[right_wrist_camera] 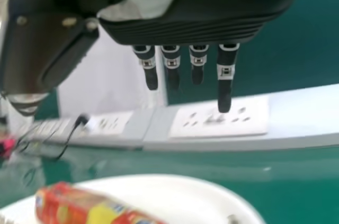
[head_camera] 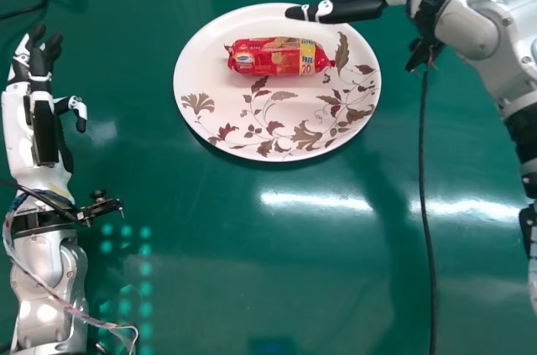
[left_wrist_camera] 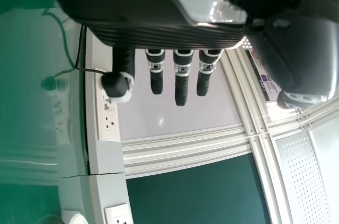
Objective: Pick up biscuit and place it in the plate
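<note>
On the floral plate (head_camera: 208,74), far half — red biscuit packet (head_camera: 275,57) lies inside the rim, goal apparently met. Right hand (head_camera: 346,8) over the far right rim, fingers straight, empty — probably clearing the packet. Left hand (head_camera: 44,130) idle at left, fingers extended.

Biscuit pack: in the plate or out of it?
In. The biscuit pack lies wholly inside the rim of the plate, and the right hand, fingers straight, is not holding it.
</note>
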Robot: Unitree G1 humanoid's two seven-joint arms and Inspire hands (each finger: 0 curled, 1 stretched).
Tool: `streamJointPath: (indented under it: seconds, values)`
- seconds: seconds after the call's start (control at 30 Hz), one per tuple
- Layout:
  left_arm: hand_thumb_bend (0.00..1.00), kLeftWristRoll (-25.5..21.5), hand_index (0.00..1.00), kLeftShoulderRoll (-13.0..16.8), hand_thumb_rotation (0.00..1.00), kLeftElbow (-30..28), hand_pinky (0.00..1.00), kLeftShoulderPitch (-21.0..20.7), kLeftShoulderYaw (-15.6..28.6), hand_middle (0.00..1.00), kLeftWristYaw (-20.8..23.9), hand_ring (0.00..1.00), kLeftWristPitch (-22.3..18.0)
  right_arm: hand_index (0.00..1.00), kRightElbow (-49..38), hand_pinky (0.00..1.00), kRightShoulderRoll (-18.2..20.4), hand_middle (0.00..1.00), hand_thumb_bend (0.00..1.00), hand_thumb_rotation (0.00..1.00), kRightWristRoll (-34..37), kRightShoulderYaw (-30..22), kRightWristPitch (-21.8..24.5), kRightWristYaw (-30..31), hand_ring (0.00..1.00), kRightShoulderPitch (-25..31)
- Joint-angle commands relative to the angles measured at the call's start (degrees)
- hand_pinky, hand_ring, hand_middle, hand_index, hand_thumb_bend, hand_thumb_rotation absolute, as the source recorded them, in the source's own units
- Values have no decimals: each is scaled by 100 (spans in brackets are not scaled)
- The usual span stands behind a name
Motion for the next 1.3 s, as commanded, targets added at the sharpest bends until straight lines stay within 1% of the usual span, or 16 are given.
streamJointPath:
  seconds: [0.0,0.1,0.2,0.3,0.33,0.43,0.53,0.6,0.7,0.8,0.87,0.9,1.03,1.17,1.23,1.27]
  values:
    - [74,-11,94,-98,99,304,0,134,-43,90,-12,95,-134,99,-616,71,-159,100,90,66,303,-409,480,111,92,464]
    - [76,42,93,-114,98,358,0,98,-96,88,-10,93,-167,94,-1416,76,-148,99,75,45,849,-998,1093,239,93,1099]
    - [79,59,91,-159,96,389,0,63,-139,85,17,89,-141,88,-2056,77,-80,92,71,38,1349,-1591,1391,68,90,1744]
    - [82,72,85,-199,95,537,0,9,-153,80,39,83,-251,87,-2904,66,164,89,70,37,1876,-2201,2036,-37,84,2475]
    - [83,80,83,-203,95,588,0,-8,-157,79,39,81,-285,88,-3244,66,264,90,68,36,2034,-2382,2323,-40,85,2722]
    - [81,130,79,-216,95,717,0,-56,-162,76,82,76,-368,90,-4147,69,536,93,66,39,2591,-2879,2970,-9,88,3418]
    - [79,163,76,-234,96,788,0,-96,-171,73,130,73,-404,91,-4798,65,693,94,62,40,2957,-3189,3268,8,88,3996]
    - [77,149,74,-249,97,847,0,-120,-182,72,131,71,-425,92,-5058,61,783,95,58,38,3139,-3338,3248,-23,88,4325]
    - [79,159,73,-277,97,937,0,-155,-208,72,156,72,-472,92,-5286,71,887,94,55,40,3274,-3462,3112,-81,88,4734]
    - [82,136,72,-316,96,1020,0,-215,-219,71,177,70,-523,94,-5188,78,956,97,53,44,3486,-3575,2751,-58,92,5007]
    - [82,117,72,-347,95,1071,0,-265,-226,71,191,70,-531,94,-5272,80,1088,98,53,45,3522,-3600,2702,-204,93,5152]
    - [81,118,72,-357,95,1097,0,-290,-233,71,195,69,-543,93,-5299,79,1159,97,54,46,3534,-3607,2667,-280,91,5210]
    - [84,84,72,-385,94,1305,0,-430,-245,71,170,69,-634,93,-5330,79,1380,95,50,42,3637,-3640,2439,-427,89,5425]
    - [88,-19,72,-433,91,1526,0,-617,-290,71,98,69,-730,94,-5409,83,1531,97,45,37,3831,-3685,2299,-451,92,5584]
    - [88,-83,71,-456,88,1610,26,-723,-315,71,46,68,-760,93,-5420,83,1568,97,45,37,3861,-3702,2215,-494,92,5636]
    - [89,-95,71,-463,88,1639,32,-770,-332,71,25,68,-772,92,-5440,82,1576,96,46,38,3842,-3709,2180,-534,91,5665]
